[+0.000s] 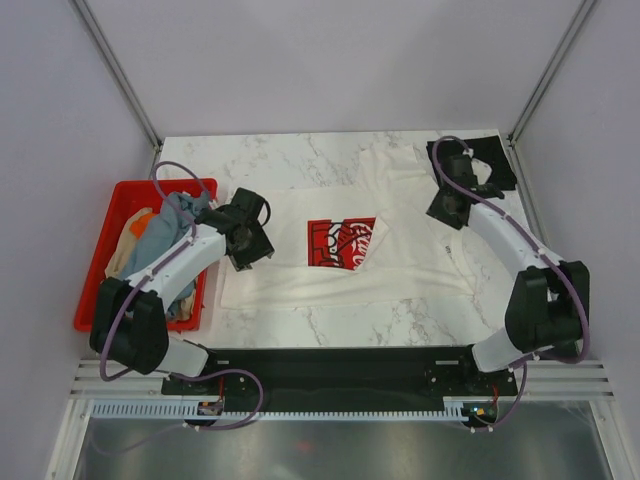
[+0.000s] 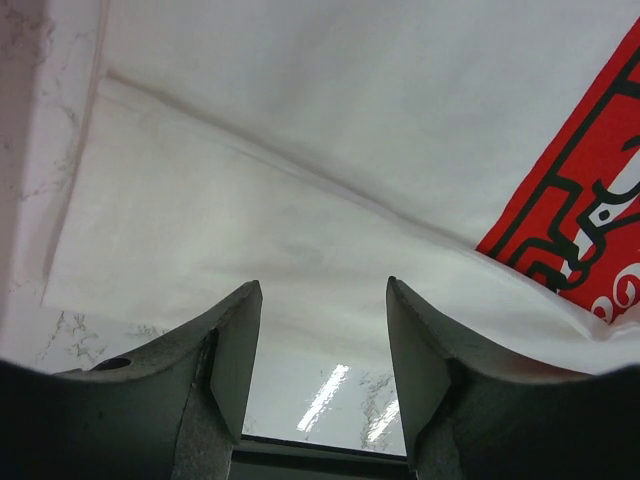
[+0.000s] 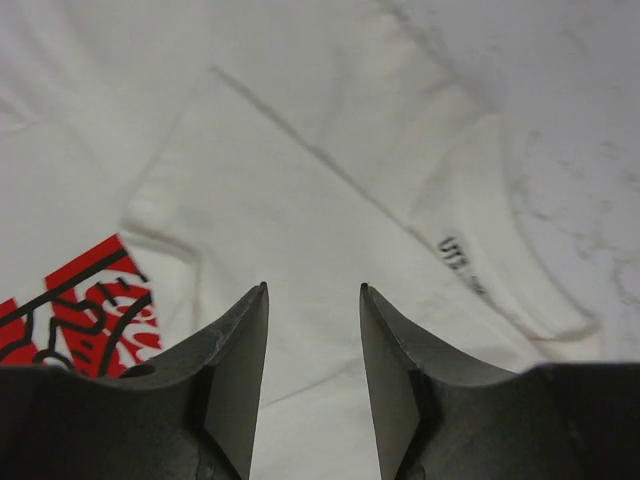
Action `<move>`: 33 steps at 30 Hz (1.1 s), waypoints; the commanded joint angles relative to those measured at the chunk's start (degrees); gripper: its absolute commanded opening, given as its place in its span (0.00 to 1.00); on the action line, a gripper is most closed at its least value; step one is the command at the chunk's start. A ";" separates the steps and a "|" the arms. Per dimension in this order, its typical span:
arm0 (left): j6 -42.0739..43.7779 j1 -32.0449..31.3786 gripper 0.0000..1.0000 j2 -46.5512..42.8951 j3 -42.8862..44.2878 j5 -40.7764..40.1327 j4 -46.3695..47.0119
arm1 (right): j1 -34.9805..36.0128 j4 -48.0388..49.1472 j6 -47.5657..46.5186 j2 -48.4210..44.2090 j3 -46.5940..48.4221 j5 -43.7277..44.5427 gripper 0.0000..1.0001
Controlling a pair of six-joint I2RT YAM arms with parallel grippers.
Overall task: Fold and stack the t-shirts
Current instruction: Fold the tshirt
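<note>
A cream-white t-shirt (image 1: 300,272) with a red chest print (image 1: 340,243) lies partly folded on the marble table. My left gripper (image 1: 252,235) hovers over its left edge, open with nothing between the fingers. The left wrist view shows the cloth (image 2: 300,150), the print (image 2: 590,230) and the open left gripper (image 2: 322,290). My right gripper (image 1: 448,205) is over the shirt's right part, also open and empty. In the right wrist view the right gripper (image 3: 312,290) hangs above a folded layer (image 3: 300,190) near the collar label (image 3: 460,262). A black t-shirt (image 1: 490,165) lies at the back right corner.
A red crate (image 1: 120,195) stands at the table's left edge next to the left arm. It holds grey-blue (image 1: 165,235), orange (image 1: 140,218) and tan (image 1: 120,255) t-shirts in a heap. Bare marble (image 1: 250,160) shows behind the shirt.
</note>
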 commanded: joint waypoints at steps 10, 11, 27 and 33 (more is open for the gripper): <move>10.29 5.18 0.61 1.83 -0.16 13.96 3.75 | 14.70 20.20 5.70 13.21 0.39 -5.65 0.56; 10.47 5.53 0.61 1.65 -0.95 14.15 4.36 | 15.05 20.73 5.35 14.26 0.39 -5.83 0.57; 11.26 5.98 0.61 1.21 -2.36 15.12 5.68 | 15.93 21.97 3.24 20.16 1.62 -5.92 0.49; 11.35 5.98 0.61 1.47 -2.54 14.68 5.60 | 16.02 22.23 3.68 21.12 2.23 -6.62 0.45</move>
